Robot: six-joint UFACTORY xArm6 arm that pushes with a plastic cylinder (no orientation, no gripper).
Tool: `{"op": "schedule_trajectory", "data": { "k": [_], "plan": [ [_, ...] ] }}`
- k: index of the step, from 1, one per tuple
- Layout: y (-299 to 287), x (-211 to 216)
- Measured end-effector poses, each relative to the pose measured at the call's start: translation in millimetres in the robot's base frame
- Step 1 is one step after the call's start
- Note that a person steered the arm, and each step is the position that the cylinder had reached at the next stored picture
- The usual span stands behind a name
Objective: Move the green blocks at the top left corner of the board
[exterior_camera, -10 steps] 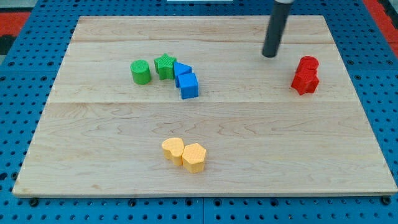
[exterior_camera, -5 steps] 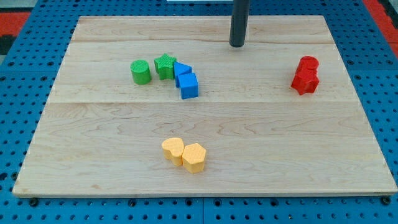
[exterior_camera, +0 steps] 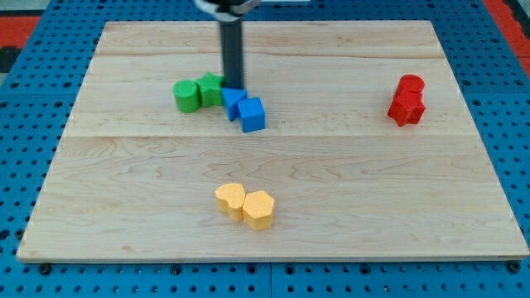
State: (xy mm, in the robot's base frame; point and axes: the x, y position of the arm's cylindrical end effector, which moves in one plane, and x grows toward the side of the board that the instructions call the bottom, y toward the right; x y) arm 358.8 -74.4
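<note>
While my tip [exterior_camera: 234, 86] sits touching the green star block [exterior_camera: 212, 88] at its 3 o'clock side, two blue blocks [exterior_camera: 244, 108] crowd in at 4 o'clock, and a green cylinder block [exterior_camera: 187, 96] touches the star at 9. Rod hides the star's right edge, so its pointing is unclear. No fingers; bare rod grasps nothing. Two yellow blocks [exterior_camera: 246, 204] lie at 6, two red blocks [exterior_camera: 407, 100] at 3 on the wooden board [exterior_camera: 348, 182].

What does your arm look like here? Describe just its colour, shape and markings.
Only a straight, dark, round rod shows, plain and unmarked, with no cable in sight. A lighter collar sits at its upper end by the view's top edge. My tip is its blunt lower end.
</note>
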Motion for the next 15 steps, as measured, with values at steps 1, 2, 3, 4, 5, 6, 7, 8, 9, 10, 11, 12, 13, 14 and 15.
{"op": "schedule_trajectory", "data": {
  "k": [1, 2, 3, 4, 5, 6, 7, 8, 9, 10, 11, 12, 13, 14, 15],
  "plan": [
    [-55.1, 0.2],
    [-51.9, 1.8],
    [-55.6, 41.6],
    [-107.3, 21.4],
    [-138.0, -35.1],
    [-112.8, -8.6],
    [-73.3, 23.6],
    [-53.8, -13.4],
    [-111.3, -57.7],
    [-92.7, -29.4],
    [-140.2, -25.7],
    [-149.5, -54.1],
    [-148.7, -85.7],
    [-143.7, -67.0],
    [-81.6, 7.3]
  ]
}}
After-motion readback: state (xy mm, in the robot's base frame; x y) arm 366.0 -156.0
